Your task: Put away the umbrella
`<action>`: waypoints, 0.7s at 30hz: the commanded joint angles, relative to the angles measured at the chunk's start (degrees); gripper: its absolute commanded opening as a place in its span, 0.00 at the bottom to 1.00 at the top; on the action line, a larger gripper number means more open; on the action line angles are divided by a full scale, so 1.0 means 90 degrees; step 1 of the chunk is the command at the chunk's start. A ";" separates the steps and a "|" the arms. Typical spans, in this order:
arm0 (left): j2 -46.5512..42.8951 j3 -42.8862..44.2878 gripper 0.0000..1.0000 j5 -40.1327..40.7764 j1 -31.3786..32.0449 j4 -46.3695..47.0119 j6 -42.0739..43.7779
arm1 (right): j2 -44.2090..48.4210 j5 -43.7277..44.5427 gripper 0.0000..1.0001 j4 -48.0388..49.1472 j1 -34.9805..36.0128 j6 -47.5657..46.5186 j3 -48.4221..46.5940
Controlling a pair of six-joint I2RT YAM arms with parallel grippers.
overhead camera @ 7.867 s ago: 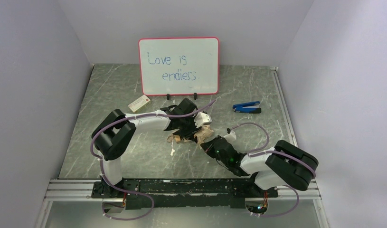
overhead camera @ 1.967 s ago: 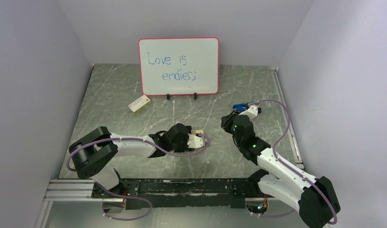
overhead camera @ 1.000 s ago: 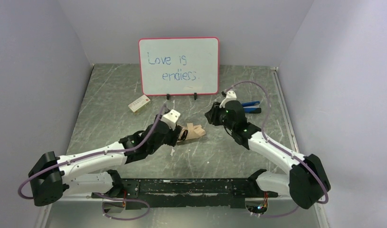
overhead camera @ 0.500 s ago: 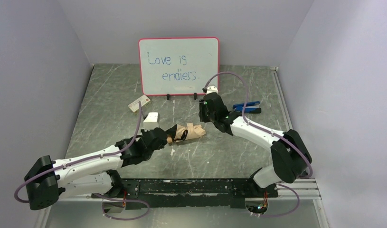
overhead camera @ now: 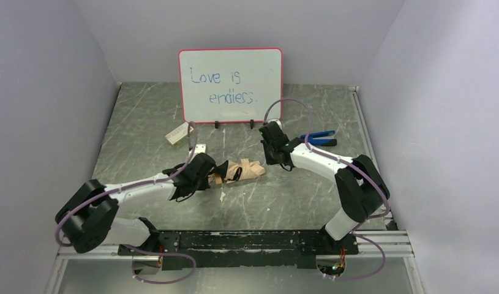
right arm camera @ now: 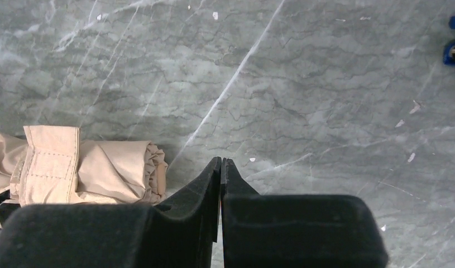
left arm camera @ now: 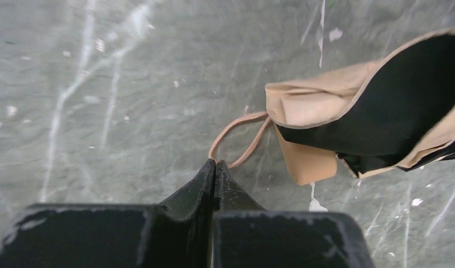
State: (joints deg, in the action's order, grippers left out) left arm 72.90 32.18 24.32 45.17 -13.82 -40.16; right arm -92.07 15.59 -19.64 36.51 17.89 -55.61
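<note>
The left gripper's [left arm camera: 215, 166] jaws are pressed together on the end of the tan wrist cord [left arm camera: 236, 121] of the umbrella [left arm camera: 320, 100], a folded tan-black bundle lying on the table [overhead camera: 142, 122] in front of the whiteboard [overhead camera: 230, 86]. The right gripper's [right arm camera: 221, 163] jaws are together too, holding nothing, just beside the bundle's other end. The whiteboard reads "Love is endless." in blue

Tan umbrella [overhead camera: 247, 169] — black lining; grey-veined table [overhead camera: 146, 119]

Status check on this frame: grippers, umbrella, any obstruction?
Left gripper shut, tips at the umbrella cord loop, pinch unconfirmed. Right gripper shut, empty, beside the folded bundle. Blue clip tool well off to the side.
</note>
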 commanded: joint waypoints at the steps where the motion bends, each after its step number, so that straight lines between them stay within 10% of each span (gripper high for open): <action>1: 0.0644 0.0184 0.05 -0.1016 -0.0070 0.0741 0.0527 | -0.0245 -0.0717 0.06 -0.0202 -0.0038 -0.0118 -0.0235; 14: 0.2087 0.0976 0.05 -0.1650 -0.0044 0.1495 0.1010 | -0.0355 -0.3279 0.03 0.1128 -0.0038 0.0211 0.0234; 21: 0.2693 0.1880 0.05 -0.1527 -0.0076 0.1244 0.1464 | 0.0116 -0.1550 0.09 0.1056 -0.0114 0.0570 0.0333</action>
State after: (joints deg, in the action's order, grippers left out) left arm 92.88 44.73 17.50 43.40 -4.99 -28.12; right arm -94.48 -0.27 -16.14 34.06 18.63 -51.83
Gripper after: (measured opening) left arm 0.050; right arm 0.062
